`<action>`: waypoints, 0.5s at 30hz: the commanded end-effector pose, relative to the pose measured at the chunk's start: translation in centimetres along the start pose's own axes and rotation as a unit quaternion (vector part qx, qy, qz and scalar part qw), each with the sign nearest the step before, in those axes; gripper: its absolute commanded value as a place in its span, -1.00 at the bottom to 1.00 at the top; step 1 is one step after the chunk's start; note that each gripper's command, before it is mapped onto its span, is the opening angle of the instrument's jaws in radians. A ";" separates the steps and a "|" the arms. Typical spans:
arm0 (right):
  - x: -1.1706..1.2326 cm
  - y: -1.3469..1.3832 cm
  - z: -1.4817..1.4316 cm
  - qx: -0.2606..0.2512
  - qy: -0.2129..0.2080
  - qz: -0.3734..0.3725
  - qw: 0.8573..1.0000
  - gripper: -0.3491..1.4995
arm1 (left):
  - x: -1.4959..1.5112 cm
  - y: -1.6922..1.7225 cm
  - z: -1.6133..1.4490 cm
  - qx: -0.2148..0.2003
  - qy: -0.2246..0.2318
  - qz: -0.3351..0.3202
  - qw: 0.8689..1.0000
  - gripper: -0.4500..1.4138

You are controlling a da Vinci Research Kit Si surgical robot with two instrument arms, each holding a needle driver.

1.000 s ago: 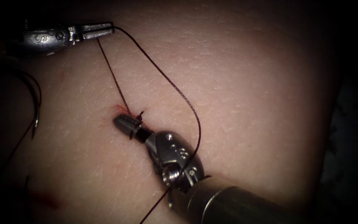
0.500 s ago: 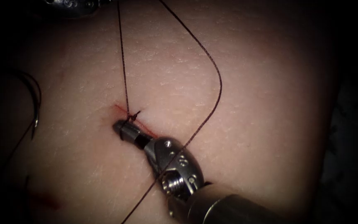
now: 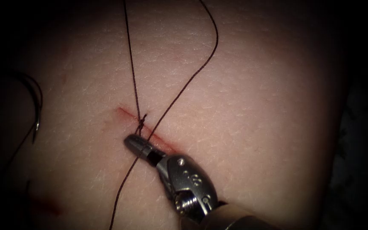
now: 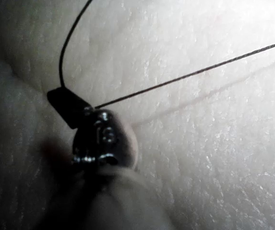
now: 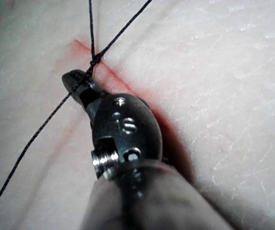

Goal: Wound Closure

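Note:
The tissue [image 3: 243,110] carries a short red cut [image 3: 126,113] with a thread knot [image 3: 140,122] on it. My right tool [image 3: 133,142] lies along the cut just below the knot, its jaws shut, the short thread tail [image 5: 90,69] sticking up free at the knot. From the knot one strand of thread [image 3: 130,59] runs straight up. A second strand [image 3: 211,55] curves down, crosses the right tool's jaws and trails to the lower left. My left tool [image 4: 66,103] is shut on the thread [image 4: 175,79]. The curved needle [image 3: 41,102] lies free on the tissue, left of the cut, held by neither tool.
A smear of red fluid [image 3: 45,207] marks the tissue at the lower left. Thread from the needle [image 3: 15,151] trails down along the dark left edge. The tissue falls away into shadow at the right.
The left tool has gone up out of the endoscope view, drawing both strands upward. The loop has narrowed toward the knot. The right tool has slid slightly down and right along the cut.

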State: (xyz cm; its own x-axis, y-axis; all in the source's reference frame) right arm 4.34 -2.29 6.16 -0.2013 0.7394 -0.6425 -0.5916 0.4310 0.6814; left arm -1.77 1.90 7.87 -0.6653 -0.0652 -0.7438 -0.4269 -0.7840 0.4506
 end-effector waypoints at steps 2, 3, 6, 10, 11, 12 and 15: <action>-0.14 -0.03 0.04 0.002 -0.001 0.000 1.000 -1.00 | -0.06 0.06 0.09 -0.001 0.000 0.001 1.000 -1.00; -0.14 -0.04 0.04 0.002 -0.001 0.000 1.000 -1.00 | -0.07 0.05 0.11 0.000 0.000 0.001 1.000 -1.00; -0.17 -0.06 0.03 0.002 -0.002 -0.002 1.000 -1.00 | -0.11 0.02 0.15 0.000 -0.002 0.000 1.000 -1.00; -0.23 -0.09 0.02 0.002 -0.005 -0.005 1.000 -1.00 | -0.16 -0.03 0.23 0.004 -0.003 -0.002 1.000 -1.00; -0.24 -0.09 0.01 0.002 -0.006 -0.006 1.000 -1.00 | -0.17 -0.04 0.25 0.005 -0.004 -0.003 1.000 -1.00; -0.25 -0.09 0.00 0.002 -0.007 -0.007 1.000 -1.00 | -0.18 -0.04 0.27 0.005 -0.004 -0.003 1.000 -1.00; -0.31 -0.11 -0.03 0.001 -0.017 -0.015 1.000 -1.00 | -0.20 -0.05 0.31 0.006 -0.005 -0.003 1.000 -1.00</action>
State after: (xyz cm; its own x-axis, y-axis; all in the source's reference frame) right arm 4.37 -2.50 6.22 -0.1540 0.7426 -0.6518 -0.5975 0.4554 0.6600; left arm -1.75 2.15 8.08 -0.6698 -0.0549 -0.7405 -0.4384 -0.7756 0.4541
